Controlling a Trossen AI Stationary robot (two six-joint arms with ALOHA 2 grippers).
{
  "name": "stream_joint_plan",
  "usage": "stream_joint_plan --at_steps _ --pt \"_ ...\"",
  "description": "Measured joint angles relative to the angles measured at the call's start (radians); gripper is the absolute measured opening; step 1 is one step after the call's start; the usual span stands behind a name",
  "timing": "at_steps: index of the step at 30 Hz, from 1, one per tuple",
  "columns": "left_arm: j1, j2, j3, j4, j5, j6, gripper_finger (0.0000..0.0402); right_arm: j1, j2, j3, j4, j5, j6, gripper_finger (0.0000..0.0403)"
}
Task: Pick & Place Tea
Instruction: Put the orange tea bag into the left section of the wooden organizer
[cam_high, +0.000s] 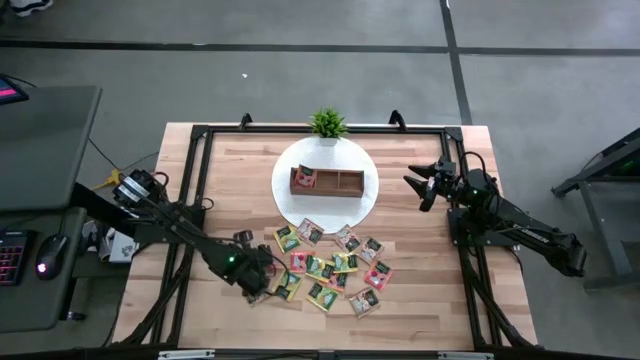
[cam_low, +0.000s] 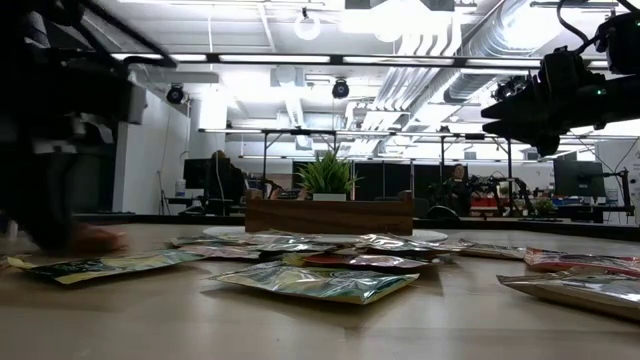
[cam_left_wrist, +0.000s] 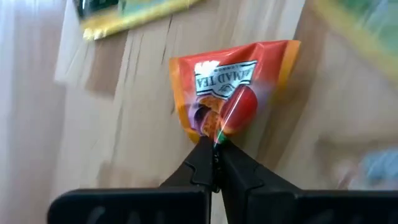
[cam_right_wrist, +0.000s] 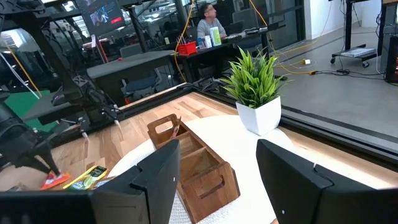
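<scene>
At the near-left edge of the sachet spread, your left gripper (cam_left_wrist: 216, 144) has its fingers pinched together on the corner of a red-orange tea sachet (cam_left_wrist: 233, 87), down at the tabletop (cam_high: 420, 300). The remaining tea sachets (cam_high: 335, 265) lie scattered flat on the wood just in front of the white round mat (cam_high: 368, 205), several overlapping. On that mat sits the wooden tray (cam_high: 327, 182), with one sachet in its left compartment, and the potted plant (cam_high: 327, 124) stands behind it. Your right gripper (cam_high: 425, 185) hangs above the tabletop to the right of the mat, fingers spread apart and holding nothing.
</scene>
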Motion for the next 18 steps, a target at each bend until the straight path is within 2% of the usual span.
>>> stream_joint_plan --at_steps 3,10,18 --pt "0.000 0.003 0.055 -0.111 -0.005 0.092 0.0002 0.000 0.000 0.000 0.000 0.000 0.000 0.0208" --pt "0.016 0.000 0.173 -0.232 -0.079 0.356 0.0001 0.000 0.000 0.000 0.000 0.000 0.000 0.0208" --pt "0.173 -0.002 0.285 -0.251 -0.117 0.792 0.0000 0.000 0.000 0.000 0.000 0.000 0.000 0.0208"
